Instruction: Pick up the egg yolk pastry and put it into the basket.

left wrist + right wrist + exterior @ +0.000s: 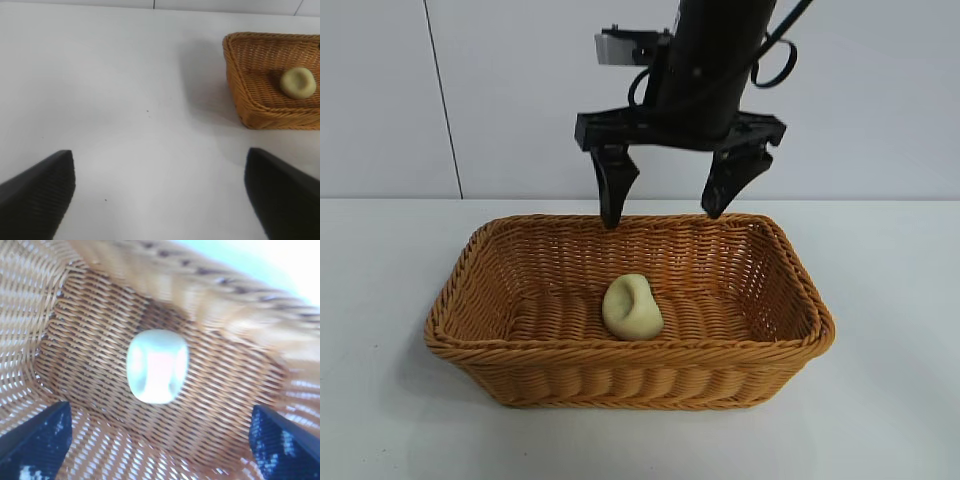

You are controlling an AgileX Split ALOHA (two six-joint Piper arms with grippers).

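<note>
The right claw [667, 213] is hanging over the far side of the basket [500, 345], pointing steeply down, and its two black fingers [613, 185] are standing wide apart with nothing between them. The fingertips are sitting about level with the far rim, clear of the weave as far as I can tell.

The egg yolk pastry [632, 307] is lying on the basket floor, below the claw and a little nearer the front wall, free of both fingers. It is a pale cream lump with a shallow dent showing on its upper side. From the right wrist view the pastry [157, 366] is sitting right in the middle of the gap between the spread fingers [37, 442], down on the woven bottom [90, 340], and nothing else is showing in there with it.

The basket itself is resting flat on the white worktop [390, 300], golden-brown wicker with sloping sides and a braided rim.

The left claw [160, 192] is waiting well off to the side, over bare worktop [125, 90], its fingers [40, 192] spread wide and empty too. From there the basket [250, 107] is showing in the distance with the pastry [298, 82] inside it.
</note>
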